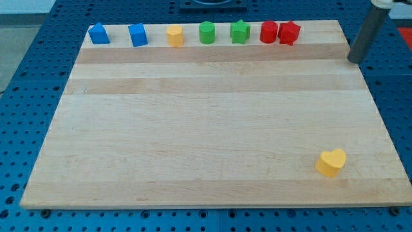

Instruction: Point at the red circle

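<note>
Since the red circle (268,31) sits in the row along the board's top edge and my tip (355,60) is well apart from it, off to the view's right and a bit lower, the pointing looks not yet done

Tool state: plain rod, no jaws to spread or press together, holding nothing; the tip seems to sit just off the wooden board (206,129) at its right edge, near the top-right corner, touching no block

Left to do, my read: bring the tip toward the view's left and slightly up until it stands just beside the red circle

Obstacle: the red star (289,32) is touching or nearly touching the red circle on its right side, directly between the circle and my tip. A straight run in from the right would likely shove the star into the circle, so coming in from below the circle looks cleaner; that side shows bare wood

Rest of the row, going left from the red circle:
- green star (239,31) just beside it, small gap
- green circle (206,32) next
- yellow block (175,35), roughly hexagonal, shape not certain
- blue block (138,35), cube-like
- blue block (98,33) with a peaked top, far end of the row

Yellow heart (331,162) is well apart from the red circle, down toward the view's bottom right, out of any likely path
</note>
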Tool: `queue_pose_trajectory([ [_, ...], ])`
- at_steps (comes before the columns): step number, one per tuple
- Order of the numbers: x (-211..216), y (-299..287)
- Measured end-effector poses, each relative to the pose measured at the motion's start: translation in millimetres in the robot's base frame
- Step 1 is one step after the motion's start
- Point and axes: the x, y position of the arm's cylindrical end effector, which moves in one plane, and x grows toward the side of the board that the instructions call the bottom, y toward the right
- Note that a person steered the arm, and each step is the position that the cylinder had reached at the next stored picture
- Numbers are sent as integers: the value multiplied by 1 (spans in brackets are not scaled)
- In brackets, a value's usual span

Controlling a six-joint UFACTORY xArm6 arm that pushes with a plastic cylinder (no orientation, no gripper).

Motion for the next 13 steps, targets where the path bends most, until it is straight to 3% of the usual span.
queue_pose_trajectory([
  [1, -29, 2],
  [3, -35, 0],
  [5, -118, -30],
  [13, -120, -74],
])
